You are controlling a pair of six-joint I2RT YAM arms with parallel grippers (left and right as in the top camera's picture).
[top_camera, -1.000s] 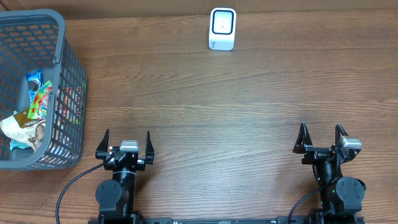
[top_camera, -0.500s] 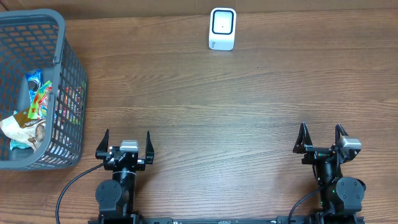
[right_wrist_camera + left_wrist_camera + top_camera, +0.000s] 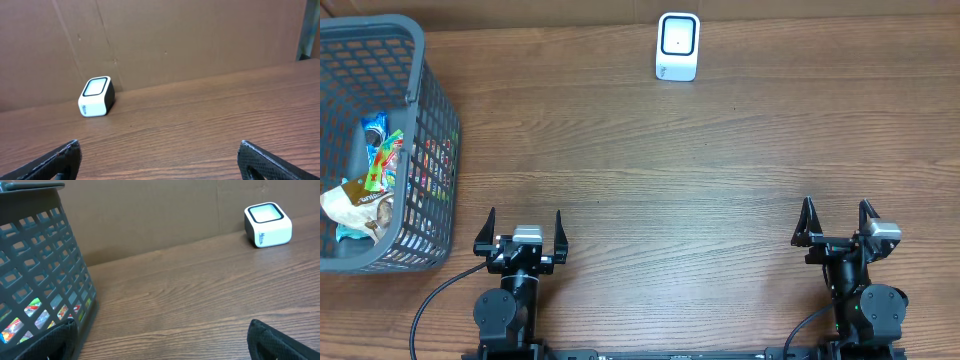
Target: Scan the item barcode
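blue print on scanner (image 3: 268, 225) illegible, snack wrappers (image 3: 362, 198) unreadable

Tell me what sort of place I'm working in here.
Most likely a mock shop checkout set up on a lab bench: a white barcode scanner stands at the far edge of a wooden table, a grey shopping basket holds packaged snacks, and a cardboard backdrop stands behind.

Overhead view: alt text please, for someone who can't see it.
A wooden table seen from above: a grey mesh basket holding snack packets at the far left, a small white barcode scanner at top centre. The left gripper and right gripper sit open and empty along the near edge.
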